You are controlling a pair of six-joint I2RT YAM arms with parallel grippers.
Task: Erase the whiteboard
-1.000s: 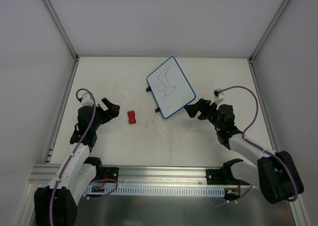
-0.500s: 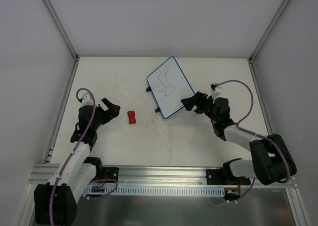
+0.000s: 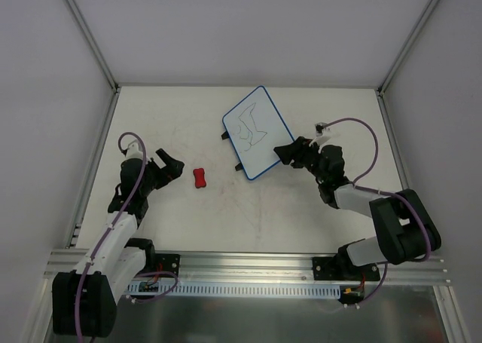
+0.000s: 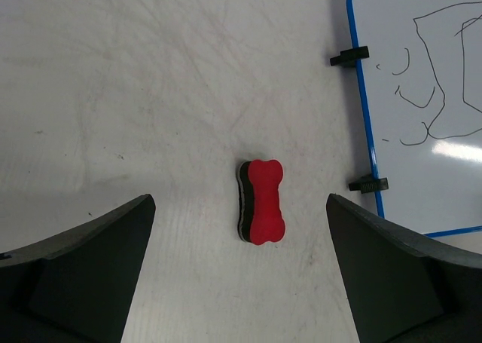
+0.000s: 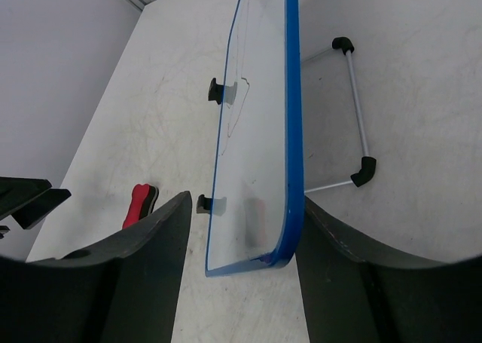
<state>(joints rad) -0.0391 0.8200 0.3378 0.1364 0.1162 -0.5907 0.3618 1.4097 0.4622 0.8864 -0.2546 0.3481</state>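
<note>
1. From the right wrist, the small flat rectangular whiteboard [image 5: 256, 169] with its thin blue rim is seen almost edge-on, so its marks are hard to read. The left wrist view cuts off its far side.
2. It bears thin dark scribbles and two black tabs [image 4: 350, 56] on one edge. It lies askew near the far edge of the pale bench [image 3: 301, 207], right of centre.
3. Its near corner sits between the half-open right jaws, with a sliver of bench showing beside one finger. The left jaws gape wide and empty, with a red bone-shaped eraser [image 4: 261, 201] ahead.

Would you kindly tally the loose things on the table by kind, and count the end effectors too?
Whiteboard: 1
Eraser: 1
End effectors: 2 (left end effector, right end effector)
Total: 4
</note>
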